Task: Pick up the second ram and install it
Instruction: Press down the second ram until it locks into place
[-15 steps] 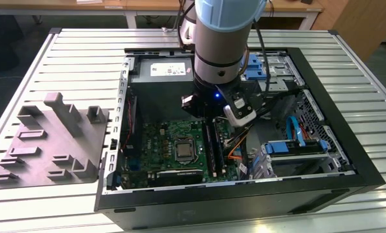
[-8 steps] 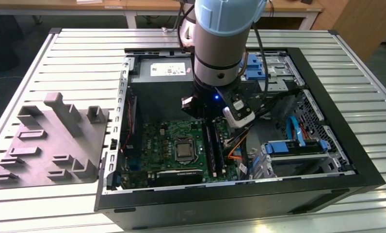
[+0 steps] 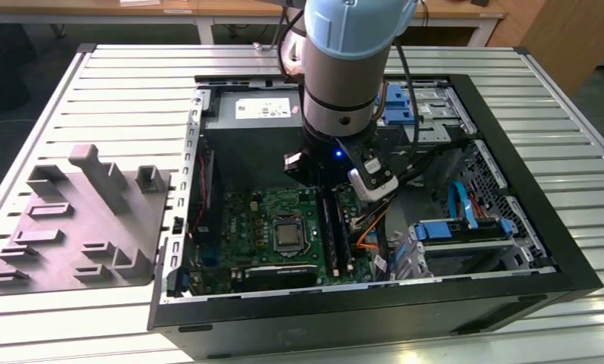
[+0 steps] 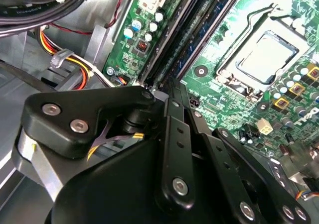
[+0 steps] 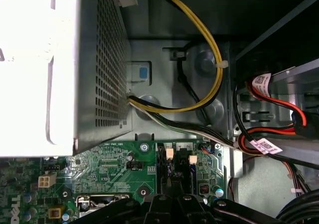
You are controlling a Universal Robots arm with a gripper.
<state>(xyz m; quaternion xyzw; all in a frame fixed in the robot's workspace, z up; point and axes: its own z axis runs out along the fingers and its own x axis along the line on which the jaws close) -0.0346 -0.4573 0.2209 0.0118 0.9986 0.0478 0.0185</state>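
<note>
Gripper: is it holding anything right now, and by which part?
Cannot tell. The gripper sits low over the motherboard's memory slots, its tips hidden behind its own linkage.

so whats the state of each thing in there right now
computer case: side off, lying open on the table
second ram: standing in its motherboard slot, under the gripper
gripper: down inside the case over the ram slots
processor socket: latched, bare metal lid, no cooler
grey holder: nothing in it
</note>
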